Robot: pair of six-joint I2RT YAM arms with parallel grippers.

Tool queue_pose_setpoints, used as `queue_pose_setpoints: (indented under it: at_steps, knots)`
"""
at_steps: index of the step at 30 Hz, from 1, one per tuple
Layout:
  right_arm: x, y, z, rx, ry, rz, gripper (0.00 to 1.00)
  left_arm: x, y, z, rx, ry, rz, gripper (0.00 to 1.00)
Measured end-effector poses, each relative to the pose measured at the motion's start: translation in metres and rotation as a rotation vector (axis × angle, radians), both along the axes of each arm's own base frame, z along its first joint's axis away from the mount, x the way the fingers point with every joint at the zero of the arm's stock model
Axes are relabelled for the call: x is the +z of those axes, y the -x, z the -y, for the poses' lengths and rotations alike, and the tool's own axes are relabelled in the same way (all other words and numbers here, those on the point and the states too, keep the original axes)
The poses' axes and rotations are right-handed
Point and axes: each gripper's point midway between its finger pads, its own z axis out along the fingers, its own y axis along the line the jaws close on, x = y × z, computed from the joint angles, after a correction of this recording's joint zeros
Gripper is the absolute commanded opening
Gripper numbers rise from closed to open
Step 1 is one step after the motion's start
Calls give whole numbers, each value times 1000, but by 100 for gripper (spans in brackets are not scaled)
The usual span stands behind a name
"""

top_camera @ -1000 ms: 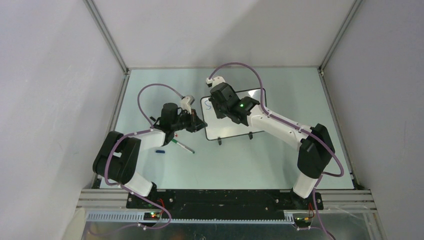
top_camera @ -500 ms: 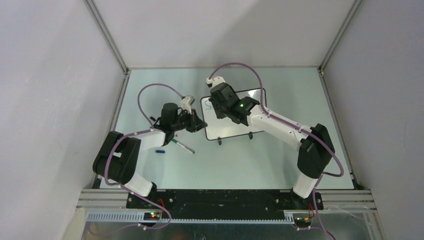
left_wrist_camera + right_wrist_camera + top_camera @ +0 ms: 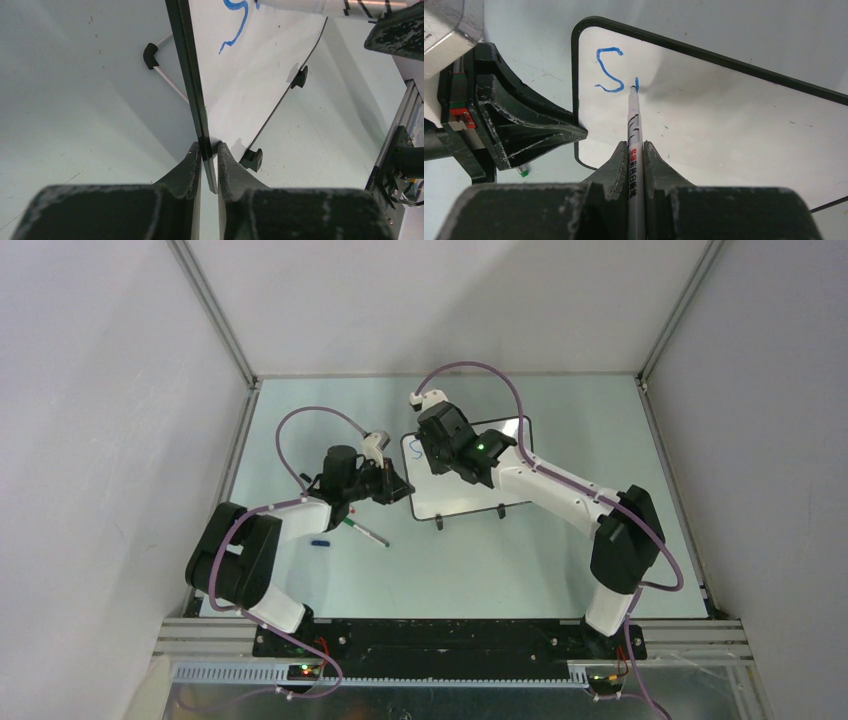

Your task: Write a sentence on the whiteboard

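Note:
The whiteboard (image 3: 470, 485) lies tilted on the table, white with a thin black frame. My left gripper (image 3: 400, 488) is shut on its left edge, and the frame sits pinched between the fingertips in the left wrist view (image 3: 206, 147). My right gripper (image 3: 636, 145) is shut on a white marker (image 3: 634, 120) above the board's upper left corner (image 3: 432, 445). The marker tip touches the board at a short blue stroke. The sentence (image 3: 606, 70) reads as a blue "S" plus that stroke, and it also shows in the left wrist view (image 3: 235, 25).
A green-capped pen (image 3: 365, 532) and a small blue cap (image 3: 320, 541) lie on the table below my left gripper. Two black feet (image 3: 438, 524) (image 3: 501, 512) stick out from the board's near edge. Grey walls enclose the table on three sides.
My right gripper, with the marker, has shifted slightly toward the far side of the board. The left arm and the board have not moved.

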Motion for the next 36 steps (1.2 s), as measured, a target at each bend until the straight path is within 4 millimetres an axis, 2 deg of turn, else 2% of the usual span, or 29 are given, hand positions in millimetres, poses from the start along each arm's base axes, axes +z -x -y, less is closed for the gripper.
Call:
queue_pose_setpoints:
  at_steps: [36]
  knots:
    - [5,-7,3,-14,-6,6,0,0,0,1,3,-4,1,0]
